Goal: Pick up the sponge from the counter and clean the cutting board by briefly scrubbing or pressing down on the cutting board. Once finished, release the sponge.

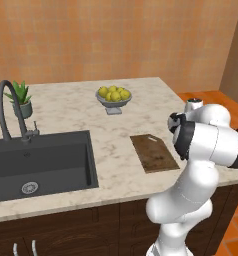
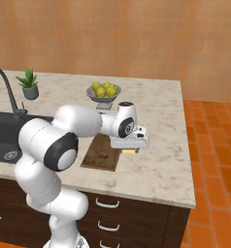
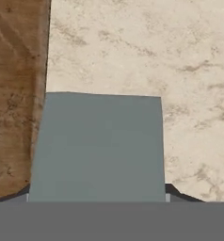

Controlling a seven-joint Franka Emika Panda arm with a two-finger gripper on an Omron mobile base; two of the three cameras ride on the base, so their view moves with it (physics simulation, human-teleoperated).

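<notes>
The sponge (image 3: 97, 146) shows its grey-green top face large between the fingertips in the hand view. In the right base view its yellow body (image 2: 129, 151) peeks out just under the hand. My gripper (image 2: 129, 147) (image 3: 99, 195) is shut on the sponge, a dark fingertip (image 3: 176, 192) touching each side. It sits low over the marbled counter (image 2: 158, 118) (image 3: 132, 47), right beside the right edge of the dark brown cutting board (image 2: 100, 154) (image 3: 15, 94) (image 1: 153, 153). The arm's own elbow hides the hand in the left base view.
A grey bowl of lemons (image 1: 113, 96) (image 2: 104, 92) stands behind the board. The dark sink basin (image 1: 41, 162) with its curved faucet (image 1: 6, 107) lies to the left, a small potted plant (image 1: 22, 99) (image 2: 30, 84) behind it. The counter ends at the right over orange floor tiles (image 2: 209, 145).
</notes>
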